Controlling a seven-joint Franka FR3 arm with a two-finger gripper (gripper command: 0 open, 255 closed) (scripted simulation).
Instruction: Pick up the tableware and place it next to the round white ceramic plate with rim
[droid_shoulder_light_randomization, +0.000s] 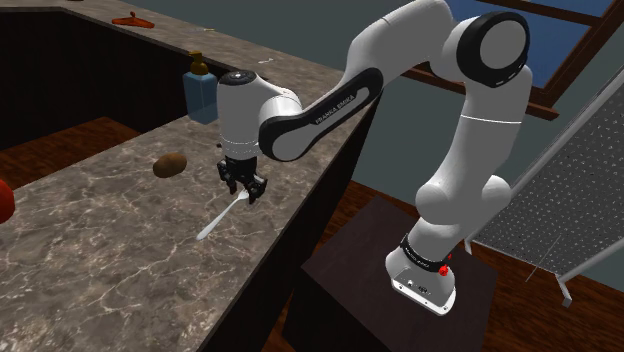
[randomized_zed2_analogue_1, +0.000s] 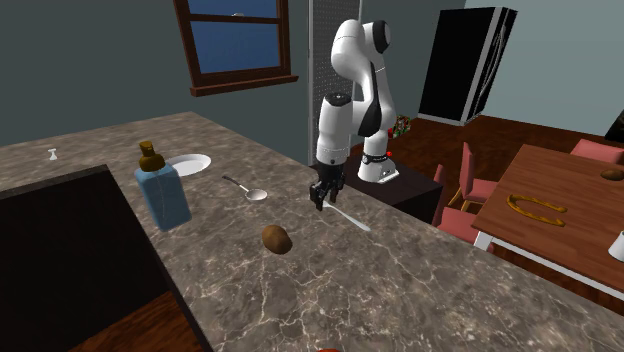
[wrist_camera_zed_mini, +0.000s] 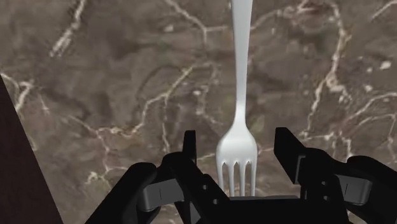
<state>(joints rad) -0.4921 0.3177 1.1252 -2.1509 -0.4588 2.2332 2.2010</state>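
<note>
A white fork (wrist_camera_zed_mini: 242, 95) lies flat on the brown marbled counter (droid_shoulder_light_randomization: 100, 250). My gripper (wrist_camera_zed_mini: 236, 151) is open and low over the fork's tine end, and the tines sit between the two black fingers (wrist_camera_zed_mini: 189, 153) without touching them. In the shoulder view the gripper (droid_shoulder_light_randomization: 245, 188) stands at one end of the fork (droid_shoulder_light_randomization: 218, 220), whose handle runs toward the counter's front. The second exterior view has the gripper (randomized_zed2_analogue_1: 320, 197) over the fork (randomized_zed2_analogue_1: 352, 219). Farther back in that view, a round white plate (randomized_zed2_analogue_1: 188, 164) lies behind a blue bottle.
A blue bottle (randomized_zed2_analogue_1: 163, 195) with a brown cap, a metal spoon (randomized_zed2_analogue_1: 247, 190) and a brown potato (randomized_zed2_analogue_1: 277, 238) lie on the counter near the fork. The counter's edge (droid_shoulder_light_randomization: 300, 215) drops off close beside the gripper. A wooden dining table (randomized_zed2_analogue_1: 560, 225) stands beyond.
</note>
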